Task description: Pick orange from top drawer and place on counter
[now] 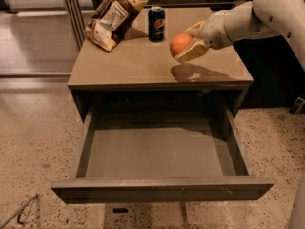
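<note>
**Orange in the gripper, over the counter**

On my feed the gripper (187, 44) is clamped on the orange (179, 44). One tan finger (193, 52) runs under the fruit and the other lies behind its top, so the orange sits between them with its left side bulging clear of the tips. The arm (259, 11) reaches in from the upper right. The orange hangs above the right half of the counter (128, 63), off the surface as far as I can judge: its shadow (190, 73) lies on the beige top just below and slightly toward me, apart from the fruit.

The drawer (162, 189) is pulled fully out beneath the counter. I see its smooth grey bottom from side wall to side wall, with the far part in the cabinet's shade.

At the back of the counter a can (156, 24) stands upright, just left of the orange. A bag (113, 15) lies tilted at the back left corner, near the can; I cannot see what it holds.
</note>
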Robot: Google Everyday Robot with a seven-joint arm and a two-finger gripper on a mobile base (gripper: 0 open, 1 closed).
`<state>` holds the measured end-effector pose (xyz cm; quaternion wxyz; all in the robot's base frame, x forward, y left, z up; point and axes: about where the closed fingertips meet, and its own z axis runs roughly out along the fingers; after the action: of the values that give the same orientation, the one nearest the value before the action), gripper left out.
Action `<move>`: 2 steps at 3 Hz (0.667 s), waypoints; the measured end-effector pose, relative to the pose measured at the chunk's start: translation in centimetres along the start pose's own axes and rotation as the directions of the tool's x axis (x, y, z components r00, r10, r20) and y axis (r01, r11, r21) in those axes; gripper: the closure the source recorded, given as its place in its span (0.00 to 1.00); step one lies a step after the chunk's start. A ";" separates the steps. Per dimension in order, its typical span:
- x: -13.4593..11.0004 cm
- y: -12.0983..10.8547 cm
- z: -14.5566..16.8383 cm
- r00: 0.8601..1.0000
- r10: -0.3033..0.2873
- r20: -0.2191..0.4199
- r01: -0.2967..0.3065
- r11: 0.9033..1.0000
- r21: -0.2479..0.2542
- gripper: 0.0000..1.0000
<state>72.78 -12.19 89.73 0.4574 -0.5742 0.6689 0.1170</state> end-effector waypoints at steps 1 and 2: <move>1.3 -1.3 1.1 0.999 0.036 0.013 -0.036 0.999 0.007 1.00; 2.4 -1.4 1.8 0.997 0.074 0.025 -0.074 0.997 0.007 1.00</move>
<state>75.10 -13.01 87.46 0.4633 -0.5456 0.6845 0.1384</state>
